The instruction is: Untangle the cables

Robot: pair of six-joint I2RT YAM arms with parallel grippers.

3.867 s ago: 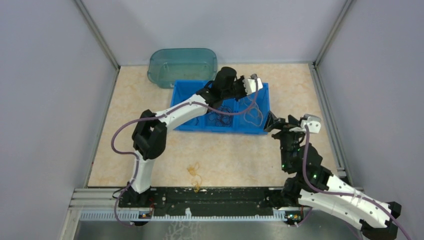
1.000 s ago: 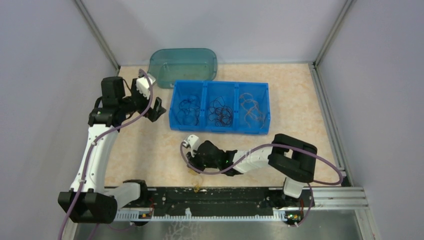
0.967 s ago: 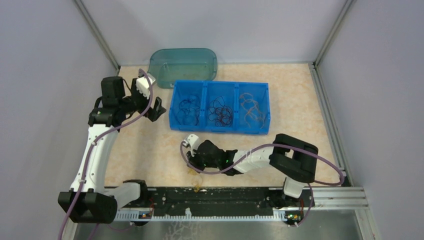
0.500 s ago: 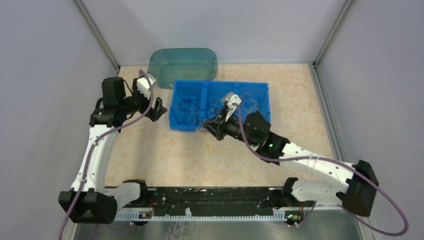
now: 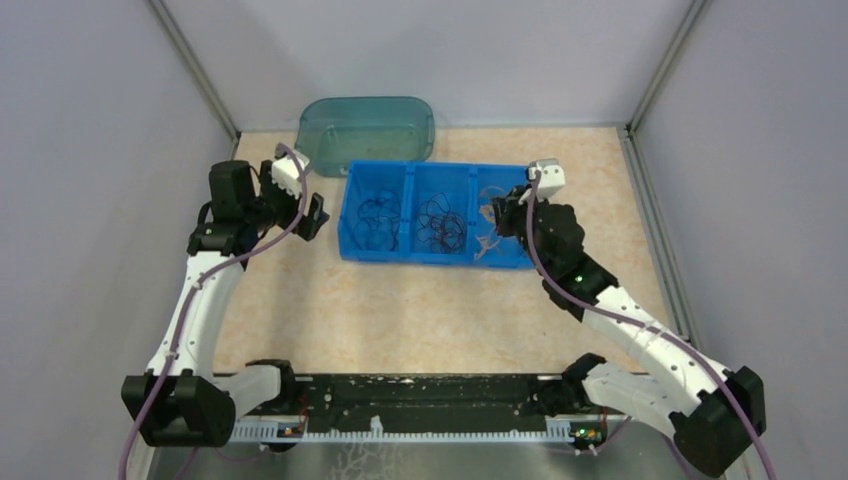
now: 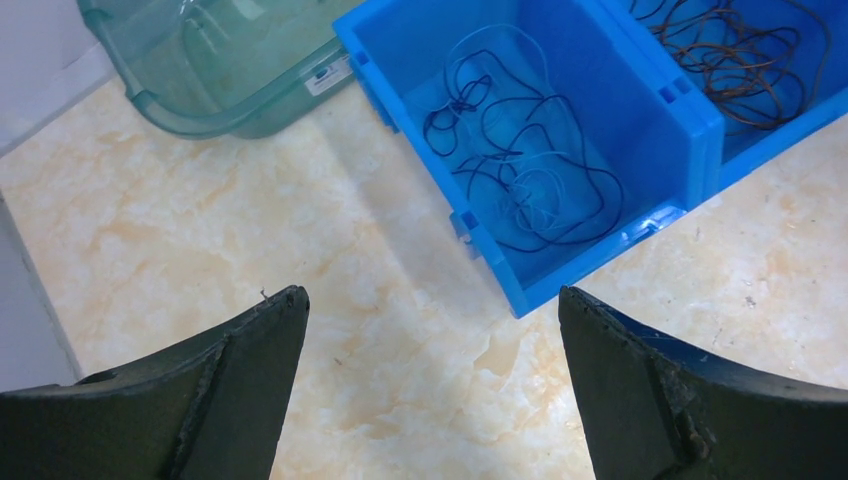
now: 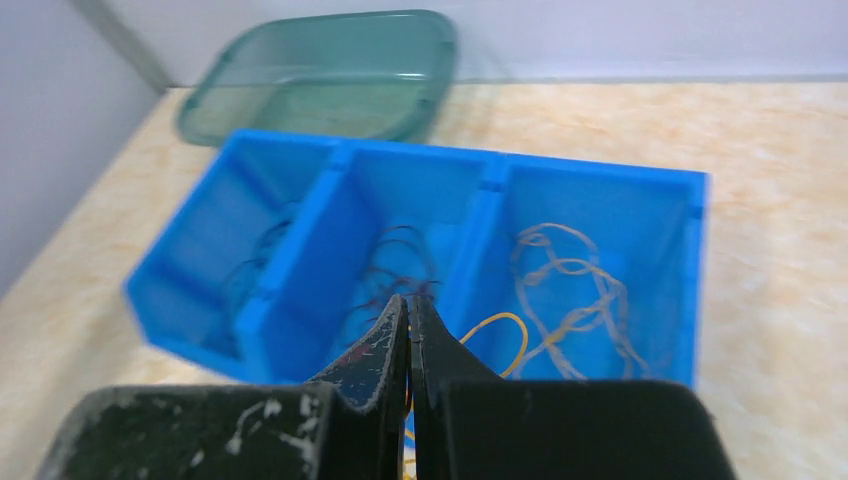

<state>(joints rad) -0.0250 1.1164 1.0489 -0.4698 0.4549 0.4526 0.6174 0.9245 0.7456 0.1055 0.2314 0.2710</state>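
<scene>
In the overhead view a blue three-compartment bin (image 5: 440,256) sits in the upper middle of the counter (image 5: 420,320). It holds blue cables (image 5: 375,220) in its left compartment, dark cables (image 5: 441,222) in the middle and pale orange cables (image 7: 570,280) in the right, and a teal tub (image 5: 320,150) lies just above it in the frame. The right end effector (image 7: 408,300) hangs over the bin's right compartment, fingers pressed together on a yellow-orange cable (image 7: 497,322) that loops out beside the tips, while the left end effector (image 6: 430,295) hovers spread wide over bare counter at the bin's left end.
</scene>
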